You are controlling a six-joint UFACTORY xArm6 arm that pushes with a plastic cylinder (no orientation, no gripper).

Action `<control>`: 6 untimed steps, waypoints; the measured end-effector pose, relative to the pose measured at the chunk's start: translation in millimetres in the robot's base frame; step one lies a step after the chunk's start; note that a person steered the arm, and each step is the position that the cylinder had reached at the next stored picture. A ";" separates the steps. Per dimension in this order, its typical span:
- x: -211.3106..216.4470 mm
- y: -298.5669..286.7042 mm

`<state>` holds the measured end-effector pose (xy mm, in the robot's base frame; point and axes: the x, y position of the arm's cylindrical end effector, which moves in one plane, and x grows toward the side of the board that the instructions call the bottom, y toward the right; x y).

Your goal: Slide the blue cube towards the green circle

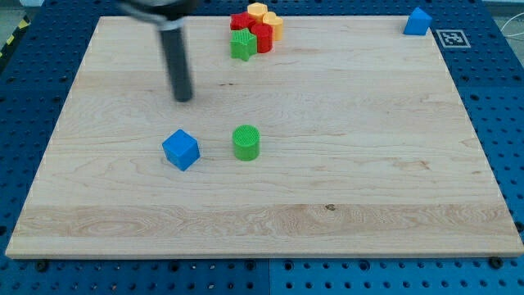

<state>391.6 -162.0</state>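
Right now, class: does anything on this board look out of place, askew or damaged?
Nothing looks damaged or spilled. The blue cube sits turned at an angle to the board's edges, apart from the green circle on its right. My tip is above the cube in the view, touching nothing.

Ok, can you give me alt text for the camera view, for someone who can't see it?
A blue cube sits just left of a green circle on a wooden board, apart from it, with my tip above the cube toward the view's top. A red, yellow and green cluster sits at the top edge, another blue block top right.
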 end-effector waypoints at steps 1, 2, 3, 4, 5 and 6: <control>24.6 -28.6; 78.2 -27.8; 123.3 -27.8; 126.6 -9.7; 105.2 5.2; 98.1 16.7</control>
<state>489.7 -145.3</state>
